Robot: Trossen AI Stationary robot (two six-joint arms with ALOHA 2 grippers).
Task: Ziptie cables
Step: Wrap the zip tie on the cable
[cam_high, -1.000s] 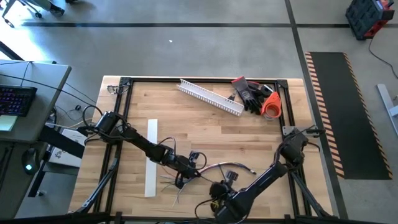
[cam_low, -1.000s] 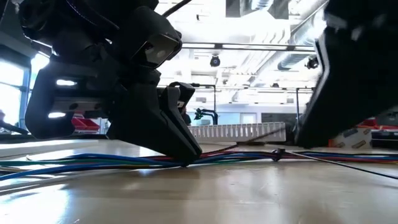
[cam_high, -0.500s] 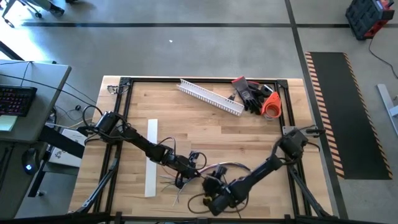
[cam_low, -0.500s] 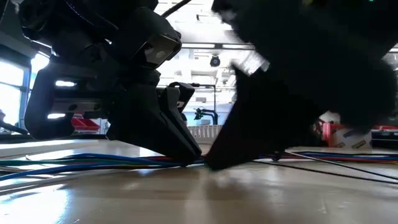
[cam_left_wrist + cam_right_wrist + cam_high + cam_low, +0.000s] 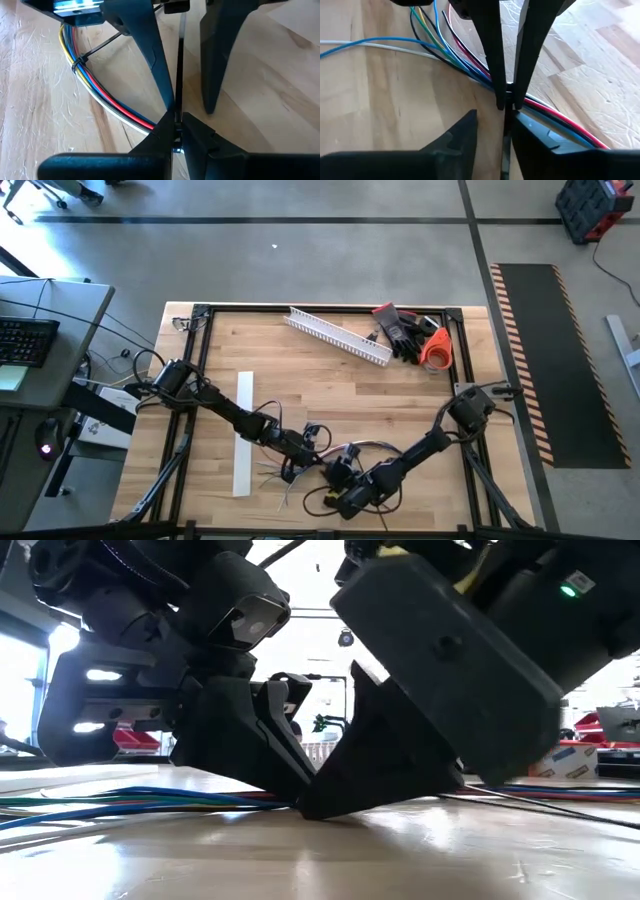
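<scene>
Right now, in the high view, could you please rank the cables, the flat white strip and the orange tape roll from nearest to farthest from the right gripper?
1. cables: at the right gripper itself, front centre.
2. flat white strip: left of it.
3. orange tape roll: back right corner.

white slotted channel (image 5: 338, 335), gloves (image 5: 402, 332), white strip (image 5: 243, 432)

You've got two matte-black jointed arms, tapered wedge fingers (image 5: 270, 745), and a small green light glowing on one wrist housing.
</scene>
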